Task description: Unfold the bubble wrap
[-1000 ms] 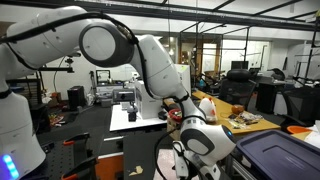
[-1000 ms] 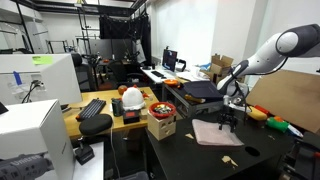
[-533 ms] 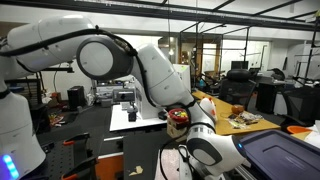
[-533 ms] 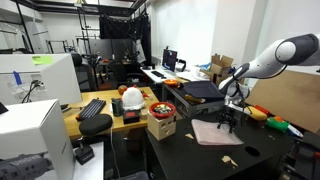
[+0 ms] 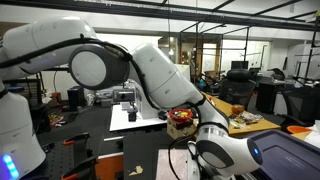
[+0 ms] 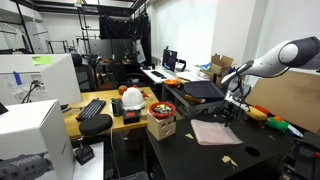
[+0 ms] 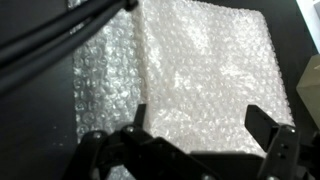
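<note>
The bubble wrap (image 7: 195,75) lies flat on the dark counter (image 6: 185,152), and in the wrist view it fills nearly everything I can see: a bright, thicker-looking part under and ahead of the claw (image 7: 198,128), and a thinner, more see-through strip (image 7: 100,95) along its one side, so it looks doubled over. The claw hangs directly above the wrap with its two fingers (image 7: 262,128) spread wide apart and nothing between them; I cannot tell whether the tips touch the sheet. Black cables (image 7: 60,40) cross the wrist view over the thin strip. In an exterior view the wrap (image 6: 216,132) is a pale rectangle with the claw (image 6: 232,108) just above its far edge, a small box holding a red bowl (image 6: 160,112) beside it and a brown cardboard panel (image 6: 292,100) beyond it.
</note>
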`<state>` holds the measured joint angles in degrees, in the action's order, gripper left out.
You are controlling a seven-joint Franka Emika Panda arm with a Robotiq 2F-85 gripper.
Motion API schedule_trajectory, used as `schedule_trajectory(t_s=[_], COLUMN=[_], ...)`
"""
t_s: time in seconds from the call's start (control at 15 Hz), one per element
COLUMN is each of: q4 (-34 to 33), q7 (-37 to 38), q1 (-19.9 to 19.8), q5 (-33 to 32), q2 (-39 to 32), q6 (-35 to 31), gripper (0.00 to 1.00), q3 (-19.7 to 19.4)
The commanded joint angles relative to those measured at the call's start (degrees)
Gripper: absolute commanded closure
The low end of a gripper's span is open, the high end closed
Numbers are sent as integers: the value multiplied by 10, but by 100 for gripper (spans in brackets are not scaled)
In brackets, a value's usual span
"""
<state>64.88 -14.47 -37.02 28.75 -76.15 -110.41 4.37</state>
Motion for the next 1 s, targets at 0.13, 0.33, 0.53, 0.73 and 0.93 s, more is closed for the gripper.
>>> schedule_trajectory(t_s=[0.13, 0.33, 0.53, 0.73, 0.93], q4=[-26, -17, 2, 22, 35], q7=[4, 2, -4, -23, -46], q1=[-2, 10, 20, 24, 30], q5=[3, -7, -24, -34, -50], q2=[-17, -18, -8, 8, 20], q6=[24, 14, -5, -21, -40], gripper=[0, 0, 0, 0, 0], q3=[17, 12, 3, 4, 3])
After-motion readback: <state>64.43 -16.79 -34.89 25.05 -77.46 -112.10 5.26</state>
